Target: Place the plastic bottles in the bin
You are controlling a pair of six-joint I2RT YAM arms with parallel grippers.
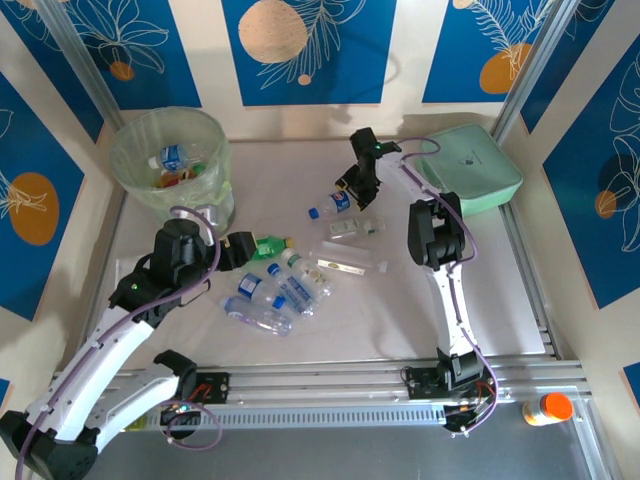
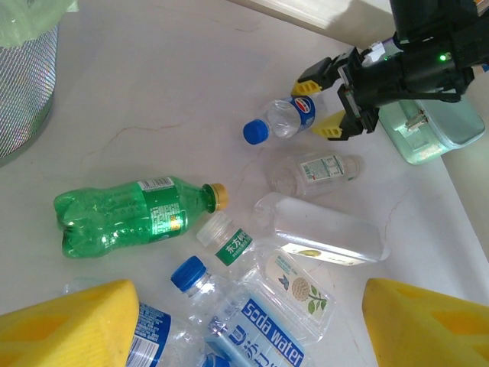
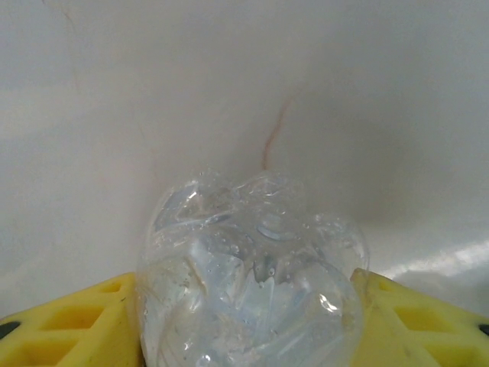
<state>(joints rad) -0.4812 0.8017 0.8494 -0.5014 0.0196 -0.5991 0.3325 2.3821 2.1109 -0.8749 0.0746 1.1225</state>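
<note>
The bin (image 1: 170, 160), lined with pale green plastic, stands at the back left with a few bottles inside. My right gripper (image 1: 352, 187) is shut on the base of a clear blue-capped bottle (image 2: 284, 119), whose crumpled bottom (image 3: 252, 275) sits between the yellow fingers (image 3: 69, 325). My left gripper (image 2: 248, 332) hangs open over a cluster of bottles: a green one (image 2: 126, 215), a white-capped one with a green label (image 2: 228, 240), a soda water one (image 2: 260, 329), a clear flat one (image 2: 325, 233) and a small clear one (image 2: 319, 168).
A flat mint-green case (image 1: 470, 165) lies at the back right, to the right of the right gripper. An orange-capped bottle (image 1: 547, 408) rests off the table at the front right. Metal rails edge the table on the front and right.
</note>
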